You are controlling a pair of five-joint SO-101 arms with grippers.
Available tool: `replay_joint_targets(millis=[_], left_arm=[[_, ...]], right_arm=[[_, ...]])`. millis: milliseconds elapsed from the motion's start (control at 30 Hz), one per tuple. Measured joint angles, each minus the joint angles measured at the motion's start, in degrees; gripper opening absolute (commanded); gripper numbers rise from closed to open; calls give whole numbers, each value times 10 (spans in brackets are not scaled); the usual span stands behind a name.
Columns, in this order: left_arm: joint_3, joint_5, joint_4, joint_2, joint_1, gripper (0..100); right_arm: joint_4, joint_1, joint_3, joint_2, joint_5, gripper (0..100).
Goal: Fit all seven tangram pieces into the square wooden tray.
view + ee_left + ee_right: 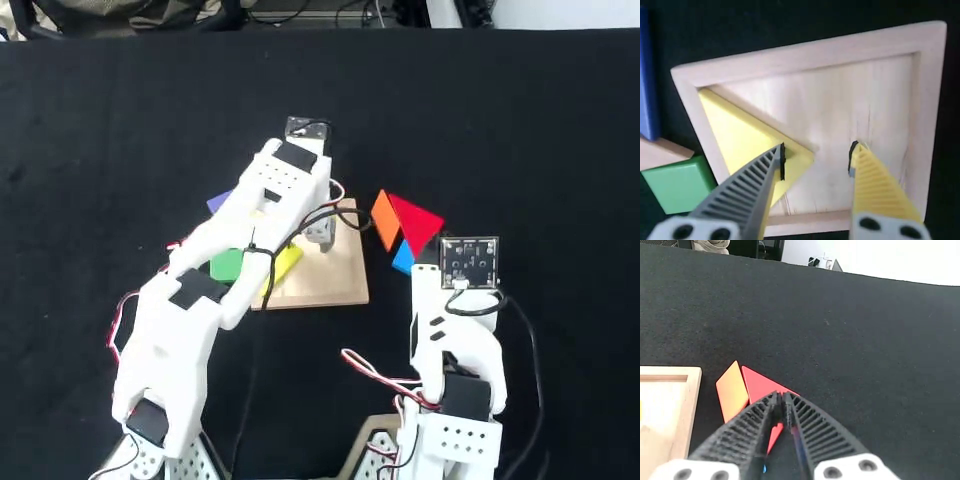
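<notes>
Hovering over tray, left pincer spread by yellow triangle, right pincer pressed together above red triangle

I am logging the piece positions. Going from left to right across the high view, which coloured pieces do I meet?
Green piece → yellow piece → orange piece → red triangle. Left out: the violet-blue piece, which lies beyond the green one, and the small blue piece, below orange and red.

The high camera looks steeply down over the black surface from the near side. The left wrist camera hangs close above the wooden tray, facing down. The right wrist camera looks low toward the far edge, apparently sharing the tray's right rim.
</notes>
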Motion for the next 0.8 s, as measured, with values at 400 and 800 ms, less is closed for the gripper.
replay_joint_targets(millis=[400, 800], left_arm=[[-105, 0, 86, -54, -10, 235], [-63, -76, 206, -358, -104, 234]], right_arm=[[0, 0, 0, 0, 0, 12], [0, 0, 0, 0, 0, 12]])
